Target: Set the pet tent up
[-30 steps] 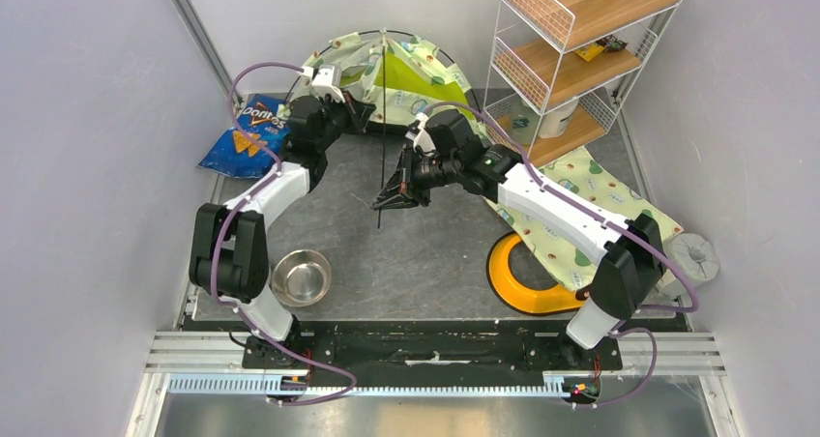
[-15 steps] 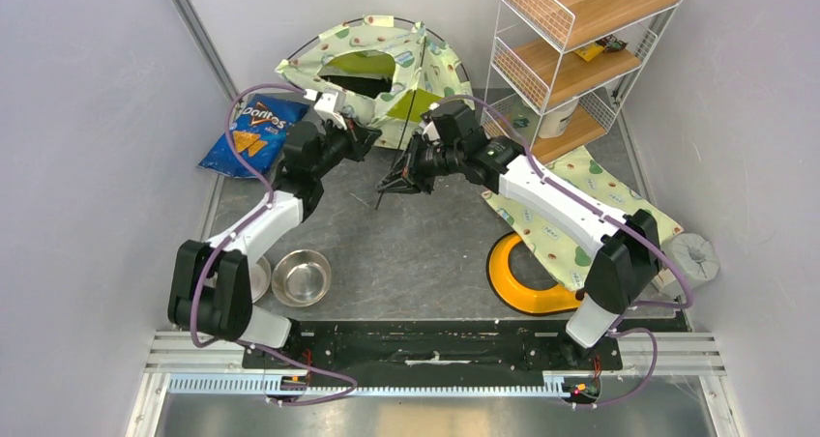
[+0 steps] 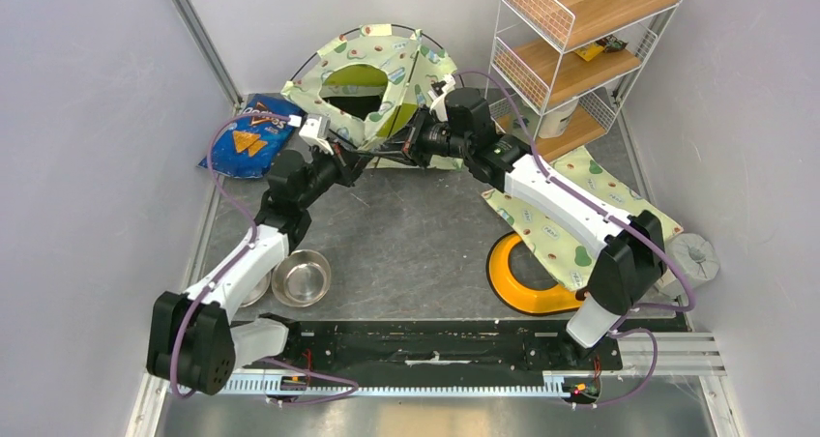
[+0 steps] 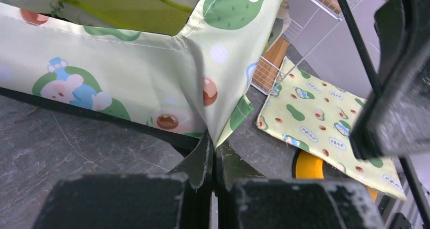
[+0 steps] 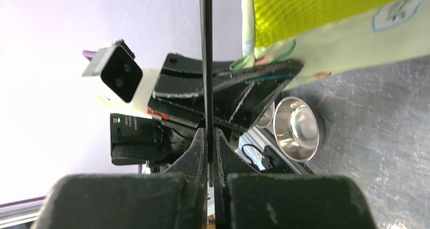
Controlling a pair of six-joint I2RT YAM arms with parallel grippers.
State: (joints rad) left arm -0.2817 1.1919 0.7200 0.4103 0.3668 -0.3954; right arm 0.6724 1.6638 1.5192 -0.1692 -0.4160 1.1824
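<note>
The pet tent (image 3: 372, 65) stands at the back of the table, pale green with avocado print, its round doorway and lime lining facing up and forward. My left gripper (image 3: 354, 157) is shut on the tent's lower front corner; in the left wrist view (image 4: 214, 144) the fabric corner (image 4: 223, 122) is pinched between the jaws. My right gripper (image 3: 404, 153) is just right of it, shut on a thin black pole (image 5: 206, 62) that runs up along the tent. The pole passes between the shut jaws in the right wrist view (image 5: 209, 137).
A Doritos bag (image 3: 247, 135) lies at the back left. A steel bowl (image 3: 301, 276) sits near the left arm. The flat matching mat (image 3: 580, 205) partly covers a yellow ring (image 3: 522, 280) at the right. A wire shelf (image 3: 580, 41) stands at the back right.
The left gripper moved toward the front and the right one toward the back, closer together. The tent turned and opened up, its doorway now facing up and forward. The pole went from mid-table to the tent's front.
</note>
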